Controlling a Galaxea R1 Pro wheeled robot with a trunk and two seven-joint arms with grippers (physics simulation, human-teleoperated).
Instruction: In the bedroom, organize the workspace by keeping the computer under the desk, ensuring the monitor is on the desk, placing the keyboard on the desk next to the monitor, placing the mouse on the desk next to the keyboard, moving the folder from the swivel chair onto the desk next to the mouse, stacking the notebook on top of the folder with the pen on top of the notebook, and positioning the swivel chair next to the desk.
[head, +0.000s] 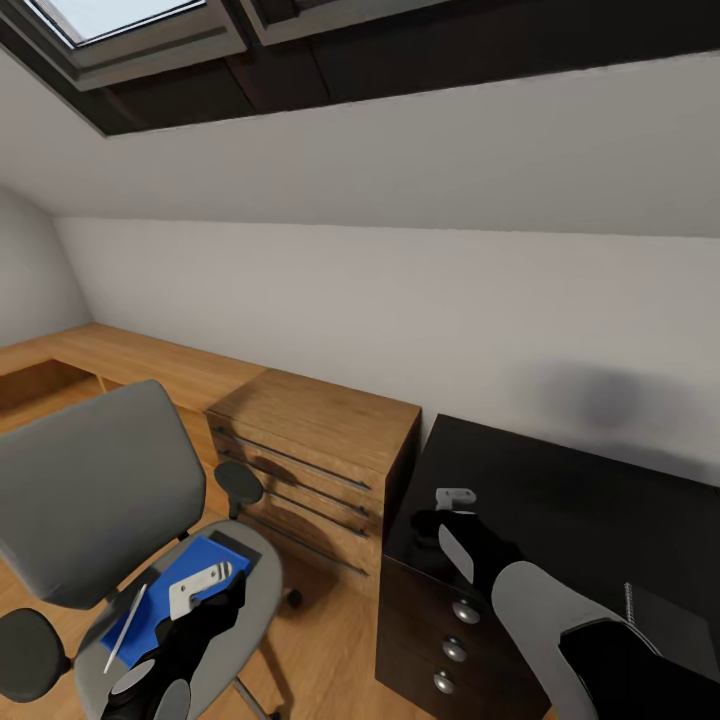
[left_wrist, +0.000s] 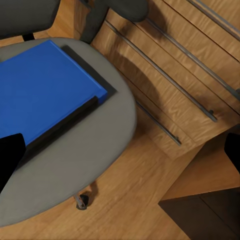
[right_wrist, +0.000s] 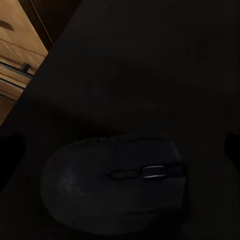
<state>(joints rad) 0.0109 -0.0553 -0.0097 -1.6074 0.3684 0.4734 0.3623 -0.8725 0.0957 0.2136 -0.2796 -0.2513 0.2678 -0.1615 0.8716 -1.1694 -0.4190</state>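
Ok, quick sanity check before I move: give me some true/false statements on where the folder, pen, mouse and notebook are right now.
1. The blue folder lies on the swivel chair seat. True.
2. The white pen is on the black desk. False: it lies on the chair seat, across the folder's edge.
3. The mouse sits on the black desk, beneath the right hand. True.
4. The left hand is shut on the folder. False: it hangs above the folder, open.
5. The notebook is stacked on the folder. False: it lies on the desk.
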